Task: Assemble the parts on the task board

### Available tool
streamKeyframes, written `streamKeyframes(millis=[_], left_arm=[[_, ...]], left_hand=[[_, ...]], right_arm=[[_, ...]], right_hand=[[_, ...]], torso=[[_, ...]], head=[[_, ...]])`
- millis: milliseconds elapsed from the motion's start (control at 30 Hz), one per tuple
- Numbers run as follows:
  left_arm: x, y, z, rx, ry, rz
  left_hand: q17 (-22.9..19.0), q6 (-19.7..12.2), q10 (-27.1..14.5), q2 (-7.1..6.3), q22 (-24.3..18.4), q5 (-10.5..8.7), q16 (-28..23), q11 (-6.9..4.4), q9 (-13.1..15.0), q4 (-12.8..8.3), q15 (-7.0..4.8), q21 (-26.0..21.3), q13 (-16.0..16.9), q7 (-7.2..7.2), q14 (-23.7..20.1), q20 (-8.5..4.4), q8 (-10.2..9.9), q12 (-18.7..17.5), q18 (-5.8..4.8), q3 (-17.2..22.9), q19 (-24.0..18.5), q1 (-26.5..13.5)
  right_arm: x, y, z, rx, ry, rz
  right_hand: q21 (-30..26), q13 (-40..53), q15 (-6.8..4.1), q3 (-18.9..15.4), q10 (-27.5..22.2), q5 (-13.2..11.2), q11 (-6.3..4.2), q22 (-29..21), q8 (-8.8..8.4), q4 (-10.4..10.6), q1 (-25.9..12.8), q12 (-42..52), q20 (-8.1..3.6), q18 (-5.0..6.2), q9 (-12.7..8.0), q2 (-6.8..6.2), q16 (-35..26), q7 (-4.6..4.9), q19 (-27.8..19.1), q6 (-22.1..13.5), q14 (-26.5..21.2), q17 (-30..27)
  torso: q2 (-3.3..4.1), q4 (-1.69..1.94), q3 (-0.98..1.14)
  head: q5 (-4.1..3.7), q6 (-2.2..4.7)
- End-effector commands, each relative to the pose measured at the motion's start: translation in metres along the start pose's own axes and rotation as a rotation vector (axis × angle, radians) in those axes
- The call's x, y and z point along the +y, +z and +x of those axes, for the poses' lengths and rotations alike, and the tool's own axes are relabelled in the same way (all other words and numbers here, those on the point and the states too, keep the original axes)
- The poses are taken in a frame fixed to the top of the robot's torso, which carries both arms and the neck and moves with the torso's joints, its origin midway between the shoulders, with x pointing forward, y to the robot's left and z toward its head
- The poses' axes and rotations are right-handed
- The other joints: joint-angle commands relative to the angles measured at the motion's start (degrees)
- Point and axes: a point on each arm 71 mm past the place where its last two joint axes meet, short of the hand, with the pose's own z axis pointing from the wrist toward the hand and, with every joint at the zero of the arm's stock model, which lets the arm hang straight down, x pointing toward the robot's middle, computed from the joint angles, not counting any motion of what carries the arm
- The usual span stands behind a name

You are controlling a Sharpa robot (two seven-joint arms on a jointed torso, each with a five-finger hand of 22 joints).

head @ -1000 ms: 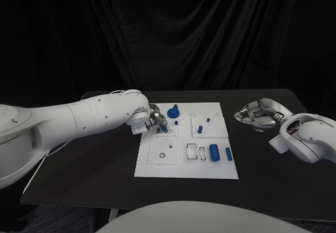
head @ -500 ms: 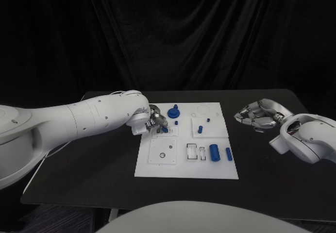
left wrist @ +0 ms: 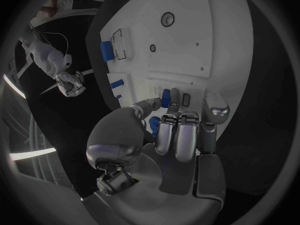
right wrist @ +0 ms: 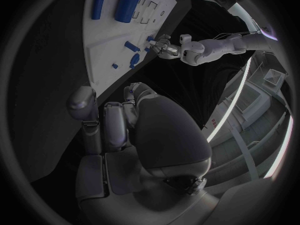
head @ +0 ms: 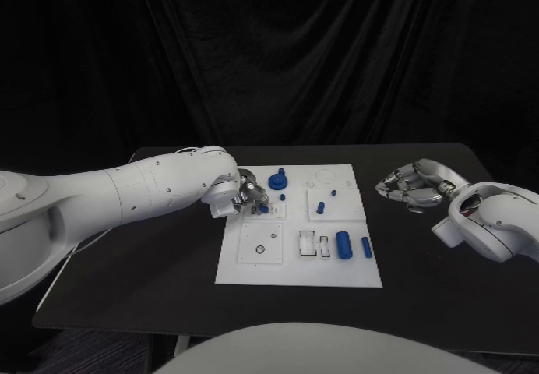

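Nothing has moved: left robot hand (head: 247,195) still pinches a blue part (head: 263,207); right robot hand (head: 410,187) stays clenched.

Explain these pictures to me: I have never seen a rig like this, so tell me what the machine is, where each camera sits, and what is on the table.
It is a robot with two white arms ending in silver hands. One picture looks down from its head; the round ones come from cameras at each wrist. On the black table lies a white task board with small blue parts. The left hand pinches a blue part over the board. The right hand hangs beside the board, fingers curled, holding nothing.
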Motion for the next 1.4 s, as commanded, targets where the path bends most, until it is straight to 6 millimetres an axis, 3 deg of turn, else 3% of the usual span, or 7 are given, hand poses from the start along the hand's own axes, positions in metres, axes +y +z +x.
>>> streamKeyframes(millis=[33,167,367,567,900,1233,1400], left_arm=[[0.0049,0.0029,0.0064,0.023,0.006,-0.014],[0.0049,0.0031,0.0066,0.023,0.005,-0.012],[0.0047,0.0039,0.0076,0.026,0.006,-0.012],[0.0065,0.0048,0.0085,0.033,0.008,-0.019],[0.0092,0.0052,0.0090,0.039,0.009,-0.027],[0.0072,0.0037,0.0096,0.017,-0.006,0.015],[0.0040,0.0024,0.0102,0.004,-0.013,0.060]], left_hand=[[12.6,-0.1,6.1,0.16,-0.1,-1.45,-0.4,-0.14,0.2,-1.2,-0.05,-0.5,15.1,-0.29,4.4,0.17,-0.6,0.2,0.36,1.2,-0.5,-0.1],[12.5,-0.1,6.1,0.30,-0.2,-4.78,-0.4,-0.09,0.3,-0.5,0.01,-0.9,15.1,-0.27,4.4,0.24,-1.1,0.2,0.39,0.3,-0.6,-0.4],[12.2,-0.6,6.1,-0.79,-0.2,-11.92,-0.6,0.70,-3.4,5.1,0.67,-1.8,15.1,0.62,4.2,0.87,-5.6,0.2,0.43,-6.7,-0.8,-1.8],[12.1,0.2,6.1,-1.65,-0.2,-15.04,-0.6,1.15,-6.1,9.1,1.06,-2.5,15.1,1.00,4.1,1.22,-8.1,0.2,0.57,-12.7,-0.9,-2.6],[12.1,0.7,6.1,-1.71,-0.1,-15.83,-0.6,1.24,-7.0,10.5,1.15,-2.8,15.1,1.08,4.0,1.32,-8.9,0.2,0.60,-15.3,-0.9,-2.5],[13.2,3.6,6.1,-0.56,1.2,-16.79,-0.3,0.38,-4.3,12.9,0.54,-2.4,15.1,-0.01,4.8,0.84,-6.1,0.2,0.46,-19.2,0.0,-1.8],[13.9,2.6,6.1,0.83,2.2,-16.35,-0.2,-0.48,3.3,14.1,-0.26,-2.3,15.1,-0.98,5.2,0.05,-0.6,0.2,0.31,-21.6,0.7,0.7]], right_arm=[[-0.0026,-0.0002,0.0014,0.012,0.001,0.022],[-0.0027,0.0000,0.0018,0.016,0.001,0.023],[-0.0033,0.0001,0.0024,0.021,0.001,0.026],[-0.0039,-0.0001,0.0025,0.026,0.001,0.030],[-0.0043,0.0000,0.0031,0.033,0.001,0.036],[-0.0047,0.0001,0.0039,0.043,0.001,0.041],[-0.0050,0.0000,0.0042,0.047,0.001,0.043]], right_hand=[[-0.3,-1.1,0.16,0.3,-0.4,0.3,-0.07,3.8,0.36,0.0,0.3,-0.3,-0.02,1.10,0.1,0.29,-0.2,0.14,-0.3,-0.2,-0.1,0.0],[-0.6,-1.3,0.16,0.3,-0.5,0.3,-0.07,3.7,0.36,0.0,0.3,-0.4,-0.02,1.16,0.1,0.30,-0.3,0.15,-0.4,-0.2,-0.1,-0.2],[-1.0,-1.5,0.17,0.3,-0.7,0.3,-0.05,3.6,0.35,0.0,0.3,-0.6,-0.01,1.22,0.1,0.27,-0.5,0.17,-0.5,-0.2,-0.2,-0.3],[-1.0,-1.5,0.17,0.3,-0.7,0.3,-0.05,3.6,0.35,0.0,0.3,-0.6,-0.01,1.22,0.1,0.27,-0.5,0.17,-0.5,-0.2,-0.2,-0.3],[-1.4,-1.8,0.19,0.4,-0.9,0.2,-0.03,3.5,0.37,-0.1,0.2,-0.8,0.00,1.28,0.1,0.20,-0.7,0.19,-0.7,-0.2,-0.3,-0.5],[-1.7,-2.0,0.20,0.4,-1.1,0.2,-0.02,3.4,0.40,-0.1,0.1,-0.9,0.01,1.32,0.1,0.18,-0.8,0.19,-0.8,-0.2,-0.4,-0.6],[-1.8,-2.1,0.21,0.5,-1.2,0.2,-0.02,3.4,0.42,-0.1,0.1,-1.0,0.02,1.34,0.1,0.19,-0.9,0.18,-0.9,-0.2,-0.4,-0.7]], torso=[[0.02,-0.03,-0.01],[-0.01,0.01,0.00],[0.03,0.04,-0.02],[0.08,0.01,-0.05],[0.03,-0.03,0.00],[0.06,-0.02,-0.01],[0.06,-0.01,-0.03]], head=[[0.09,0.01],[0.09,0.01],[0.11,0.01],[0.14,0.01],[0.20,0.01],[0.28,0.01],[0.37,0.01]])
